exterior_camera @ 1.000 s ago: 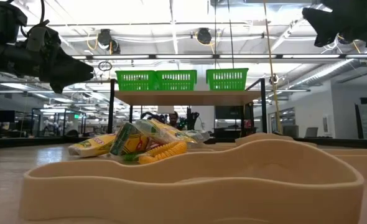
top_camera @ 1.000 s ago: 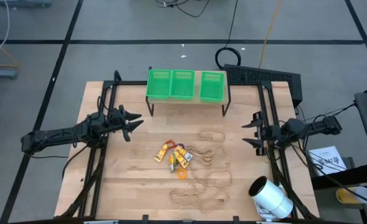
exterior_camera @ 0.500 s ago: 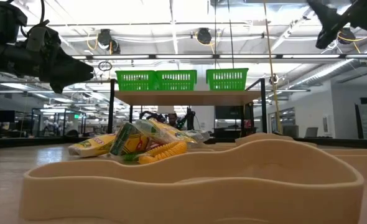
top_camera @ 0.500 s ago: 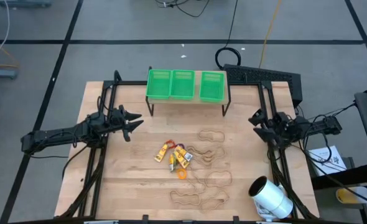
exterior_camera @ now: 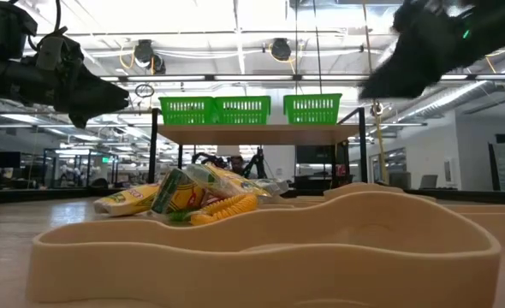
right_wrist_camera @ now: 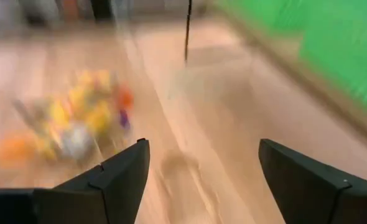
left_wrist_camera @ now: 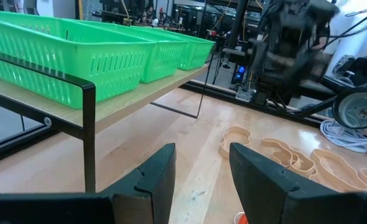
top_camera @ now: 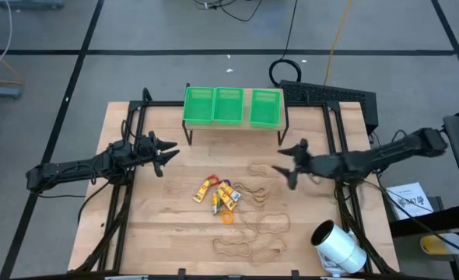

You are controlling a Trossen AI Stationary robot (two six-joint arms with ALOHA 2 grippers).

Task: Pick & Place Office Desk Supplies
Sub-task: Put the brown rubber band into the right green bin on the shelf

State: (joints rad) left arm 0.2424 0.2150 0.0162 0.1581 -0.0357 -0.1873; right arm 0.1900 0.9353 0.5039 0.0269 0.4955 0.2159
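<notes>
1. High view: a pale wooden desk (top_camera: pixel 167 233) stands on a grey floor (top_camera: pixel 136 70) crossed by dark lines. At its far edge a black-legged shelf (top_camera: pixel 233 126) carries three green baskets (top_camera: pixel 228 105). The supplies lie near the middle: a cluster of yellow pieces (top_camera: pixel 218 194) with an orange ring (top_camera: pixel 227 218) just beside it, and tan bands (top_camera: pixel 261 190) spread to the right and toward the near edge. A white cylinder (top_camera: pixel 338 246) lies at the near right corner. The left tool (top_camera: pixel 167 152) hangs over the desk's left side, well apart from the supplies, fingers part-open and empty. The right tool (top_camera: pixel 286 165) reaches in from the right above the bands, fingers spread wide, nothing in them. A black keyboard (top_camera: pixel 327 95) and cables lie beyond the desk.

2. Low view: a tan band (exterior_camera: pixel 270 239) fills the foreground, with the yellow pieces (exterior_camera: pixel 193 195) behind it. The baskets (exterior_camera: pixel 248 109) sit on the shelf. Behind is a large hall with ceiling strip lights and glass partitions. Both arms are dark shapes high up.

3. Left wrist view: the left tool's fingers (left_wrist_camera: pixel 155 177) stand apart over bare wood, with the baskets (left_wrist_camera: pixel 96 50) on one side and bands (left_wrist_camera: pixel 289 155) farther off. The other arm is a blurred shape behind.

4. Right wrist view: blurred; the wide-set fingers (right_wrist_camera: pixel 124 171) frame wood with a tan band on it, with the coloured supplies (right_wrist_camera: pixel 78 124) ahead.
</notes>
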